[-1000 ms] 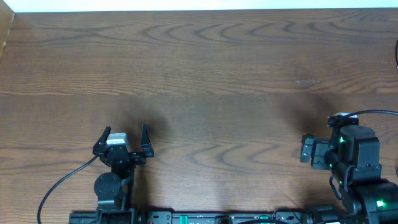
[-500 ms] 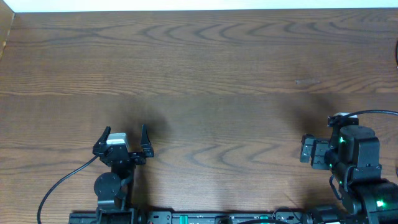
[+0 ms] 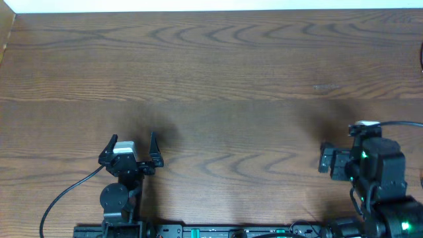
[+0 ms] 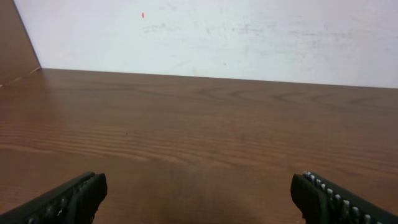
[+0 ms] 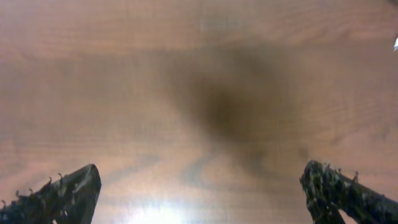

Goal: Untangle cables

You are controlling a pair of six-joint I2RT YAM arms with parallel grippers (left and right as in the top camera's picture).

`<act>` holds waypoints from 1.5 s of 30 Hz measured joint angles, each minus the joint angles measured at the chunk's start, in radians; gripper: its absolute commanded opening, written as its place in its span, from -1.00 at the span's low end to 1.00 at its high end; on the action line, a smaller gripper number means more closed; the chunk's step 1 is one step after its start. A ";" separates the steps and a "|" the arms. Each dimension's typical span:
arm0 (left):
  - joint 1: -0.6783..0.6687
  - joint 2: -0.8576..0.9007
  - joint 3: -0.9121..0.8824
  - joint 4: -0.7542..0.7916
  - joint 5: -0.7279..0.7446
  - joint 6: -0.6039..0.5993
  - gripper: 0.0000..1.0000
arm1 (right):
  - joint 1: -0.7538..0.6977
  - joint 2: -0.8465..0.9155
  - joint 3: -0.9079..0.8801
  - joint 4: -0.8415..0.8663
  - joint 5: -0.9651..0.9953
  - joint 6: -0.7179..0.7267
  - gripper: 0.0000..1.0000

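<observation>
No black or white cable shows clearly in any view, other than the arms' own black wires. My left gripper (image 3: 132, 145) is raised at the front left of the wooden table (image 3: 218, 79), open and empty; in the left wrist view its fingers (image 4: 199, 190) are spread wide over bare wood. My right gripper (image 3: 337, 162) is at the front right, pointing down at the table; in the right wrist view its fingers (image 5: 199, 180) are wide apart with nothing between them. A small white speck (image 5: 395, 43) shows at the right edge of that view; I cannot tell what it is.
A dark sliver (image 3: 422, 59) cuts the right edge of the overhead view. A white wall (image 4: 205, 31) stands behind the table's far edge. A wooden side panel (image 4: 15, 43) rises at the far left. The left arm's own black wire (image 3: 63, 195) trails at the front left.
The right arm has just started to move. The left arm has not moved.
</observation>
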 measured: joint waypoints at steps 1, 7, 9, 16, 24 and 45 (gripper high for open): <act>0.000 0.000 0.000 0.000 0.000 0.000 0.99 | -0.006 -0.019 -0.014 0.035 0.000 0.000 0.99; 0.000 0.000 0.000 0.000 0.000 0.000 0.99 | -0.040 -0.162 -0.211 0.332 -0.018 0.000 0.99; 0.000 0.000 0.000 0.000 0.000 0.000 0.99 | -0.048 -0.202 -0.292 0.430 -0.023 0.000 0.99; 0.000 0.000 0.000 0.000 0.000 0.000 0.99 | -0.101 -0.349 -0.548 0.724 -0.101 -0.001 0.98; 0.000 0.000 0.000 0.000 0.000 -0.003 0.99 | -0.163 -0.551 -0.730 0.920 -0.254 -0.049 0.99; 0.000 0.000 0.000 0.000 0.000 -0.012 0.99 | -0.227 -0.598 -0.784 0.921 -0.362 -0.098 0.99</act>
